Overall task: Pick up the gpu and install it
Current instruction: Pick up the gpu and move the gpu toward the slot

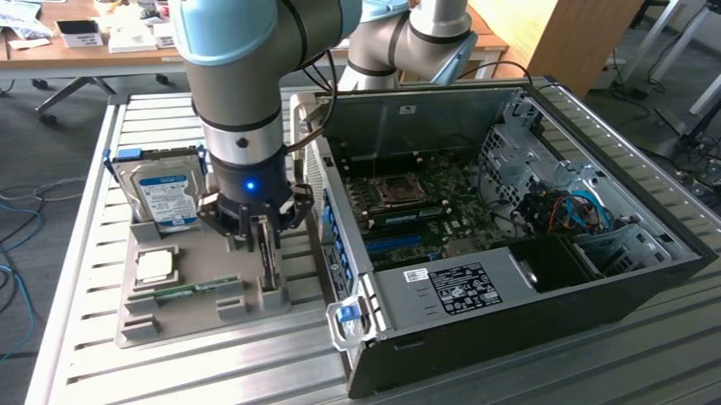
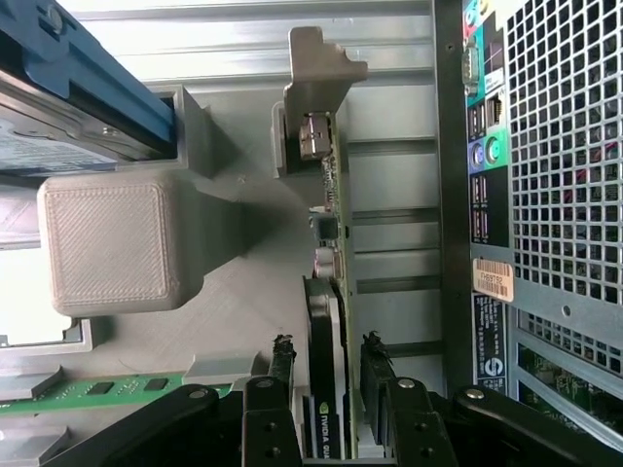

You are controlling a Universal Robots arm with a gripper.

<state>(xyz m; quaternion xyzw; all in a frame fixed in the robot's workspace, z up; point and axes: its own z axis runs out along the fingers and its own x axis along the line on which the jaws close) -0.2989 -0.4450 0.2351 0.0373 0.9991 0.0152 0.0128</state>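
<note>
**Black fingers (image 2: 282,365) straddling the thin dark gpu card (image 2: 326,389)**

At the exterior view's left, a silver hard drive with blue-white label (image 1: 167,196) is standing in the grey plastic tray (image 1: 169,325) on the slatted metal surface (image 1: 79,253); next, the gpu (image 1: 269,270) is sitting on edge in a tray slot; the fingers are flanking it, partly open, narrow gaps showing; rightmost, a black computer case (image 1: 631,278) is lying open.
</note>
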